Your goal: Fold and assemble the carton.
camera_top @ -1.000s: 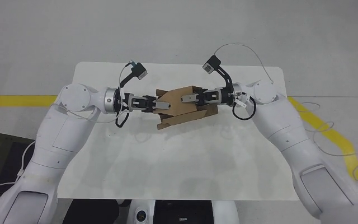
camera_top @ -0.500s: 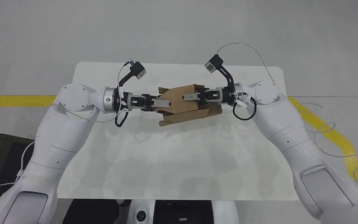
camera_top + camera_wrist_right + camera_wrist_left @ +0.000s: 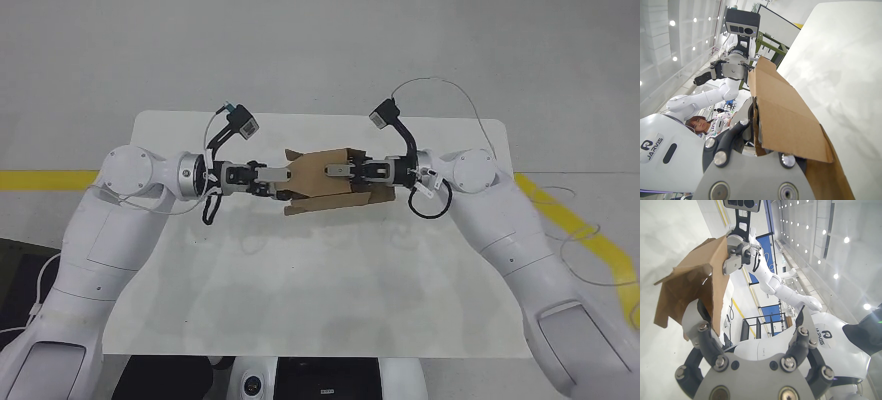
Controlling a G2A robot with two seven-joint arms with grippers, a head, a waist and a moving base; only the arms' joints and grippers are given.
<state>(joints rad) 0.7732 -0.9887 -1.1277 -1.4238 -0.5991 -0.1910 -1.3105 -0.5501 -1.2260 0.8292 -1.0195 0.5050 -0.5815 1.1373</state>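
Note:
A brown, partly folded carton (image 3: 325,180) hangs above the far middle of the white table (image 3: 300,290), held by my right gripper alone. My right gripper (image 3: 342,171) is shut on the carton's edge; in the right wrist view (image 3: 755,106) one finger (image 3: 746,113) presses the cardboard wall (image 3: 783,113) and the other is hidden behind it. My left gripper (image 3: 283,181) is open at the opposite end. In the left wrist view (image 3: 749,306) its one finger (image 3: 694,313) lies against the carton (image 3: 687,283) behind a panel, and the other finger (image 3: 803,317) stands far off.
The table's front half lies bare below the arms. Its far edge (image 3: 320,114) is close behind the carton. A yellow floor line (image 3: 40,180) runs past both sides of the table.
Both grippers have carried the carton a little toward the table's far edge. It has turned from slanted to nearly level between them.

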